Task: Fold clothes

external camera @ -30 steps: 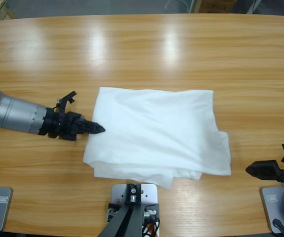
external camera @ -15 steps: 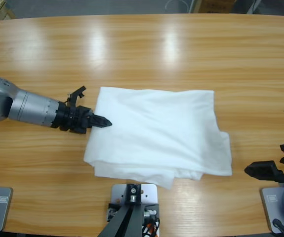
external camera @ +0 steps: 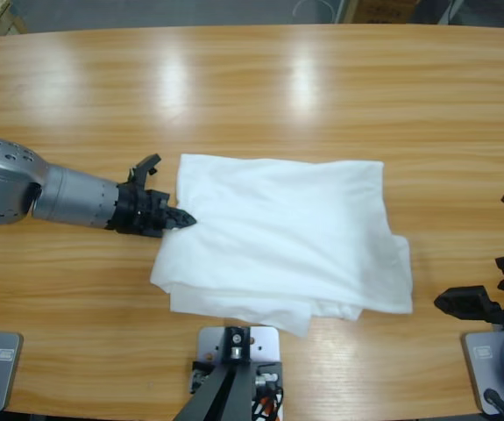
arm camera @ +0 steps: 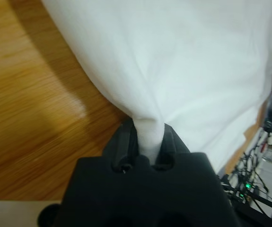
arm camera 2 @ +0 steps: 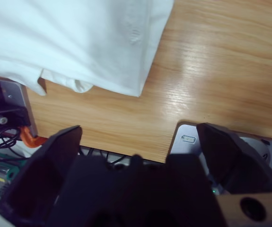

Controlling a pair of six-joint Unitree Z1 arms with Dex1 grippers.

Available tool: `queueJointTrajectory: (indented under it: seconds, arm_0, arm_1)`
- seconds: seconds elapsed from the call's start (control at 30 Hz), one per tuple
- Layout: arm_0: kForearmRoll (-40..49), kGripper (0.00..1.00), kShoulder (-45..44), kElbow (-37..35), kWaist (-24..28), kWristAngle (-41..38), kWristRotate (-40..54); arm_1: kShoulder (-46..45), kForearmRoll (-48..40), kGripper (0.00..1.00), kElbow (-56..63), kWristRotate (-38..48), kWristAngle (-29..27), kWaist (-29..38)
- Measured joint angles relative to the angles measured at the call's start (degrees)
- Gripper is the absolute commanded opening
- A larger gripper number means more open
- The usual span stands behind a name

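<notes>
The white T-shirt (external camera: 278, 237) lies folded in a rough rectangle at the middle of the wooden table, several layers showing along its near edge. My left gripper (external camera: 181, 219) reaches in from the left and is shut on the shirt's left edge. In the left wrist view a pinch of the white fabric (arm camera: 173, 61) is squeezed between the two jaws of that gripper (arm camera: 150, 137). My right gripper (external camera: 488, 285) waits open at the table's right end, apart from the shirt. The right wrist view shows that gripper (arm camera 2: 139, 128) spread wide, with the shirt's corner (arm camera 2: 79, 38) well ahead of it.
Bare wood of the table (external camera: 252, 96) stretches behind the shirt and to both sides. Cables and electronics (arm camera 2: 3, 127) sit beyond the table's near edge in the right wrist view.
My left gripper has moved right and slightly away from the near edge onto the shirt's left edge and closed on it; the shirt has shifted a little to the right. The right gripper has barely moved.
</notes>
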Motion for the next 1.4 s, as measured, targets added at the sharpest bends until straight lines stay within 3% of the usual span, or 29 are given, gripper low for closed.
queueJointTrajectory:
  seconds: [0.13, 0.33, 0.43, 0.9, 1.13, 1.4]
  arm_0:
    - [14.76, 0.0, -3.96, -5.02, -0.66, 8.44, 0.7]
    - [53.95, 0.0, -6.14, -19.59, -0.63, 23.86, 1.19]
    - [65.72, 0.0, -4.75, -24.49, -0.62, 29.57, 1.19]
    - [96.6, 0.0, -8.54, -45.55, -0.57, 41.04, 4.01]
    - [102.48, 0.0, -11.67, -46.04, -0.55, 41.47, 4.69]
    - [104.99, 0.0, -8.46, -53.97, -3.52, 41.51, 7.08]
  arm_1:
    - [0.03, 0.0, 0.982, 0.0, 0.0, -0.01, 0.0]
    - [0.03, -0.37, 0.982, 0.07, 0.0, -0.19, -0.01]
    - [0.1, -1.29, 0.982, 0.09, 0.0, -0.29, -0.02]
    - [0.65, -5.89, 0.982, 2.67, 0.0, -1.43, -0.02]
    - [0.65, -7.95, 0.982, 4.26, 0.0, -1.44, -0.02]
    - [0.64, -8.43, 0.982, 5.17, 0.0, -1.43, -0.02]
